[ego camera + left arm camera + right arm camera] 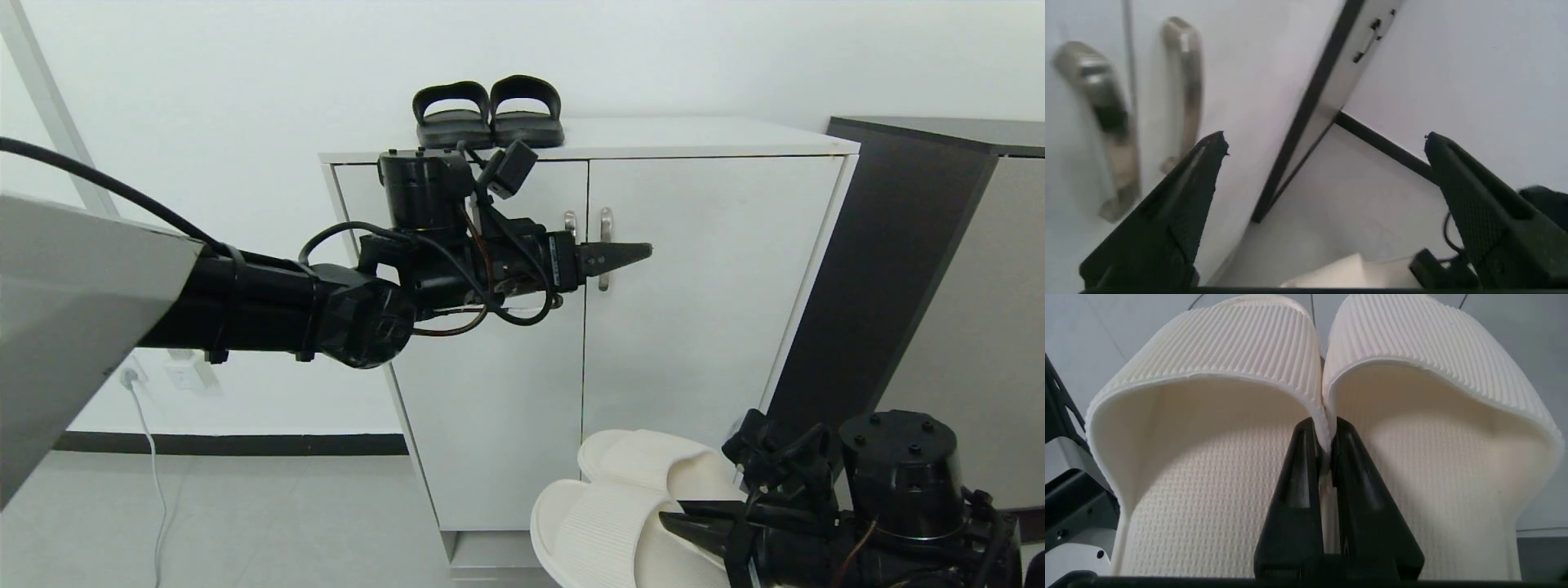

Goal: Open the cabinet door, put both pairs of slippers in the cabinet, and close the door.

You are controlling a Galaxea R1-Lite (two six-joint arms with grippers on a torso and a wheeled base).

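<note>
Blk arms, loose cables, tapered fingers.

The cabinet is plain white, its handles silver. The black slippers are plain; the cream slippers have a fine ribbed pattern.

A plain indoor room, furnished like a home entryway. A white cabinet with two doors and metal handles stands against a bare white wall, with black slippers on its top at 12 o'clock and white slippers at 5 o'clock. A dark grey cabinet stands just beside it at 3 o'clock. At 8 o'clock are a wall socket with a cable, a dark skirting board and a grey floor.
</note>
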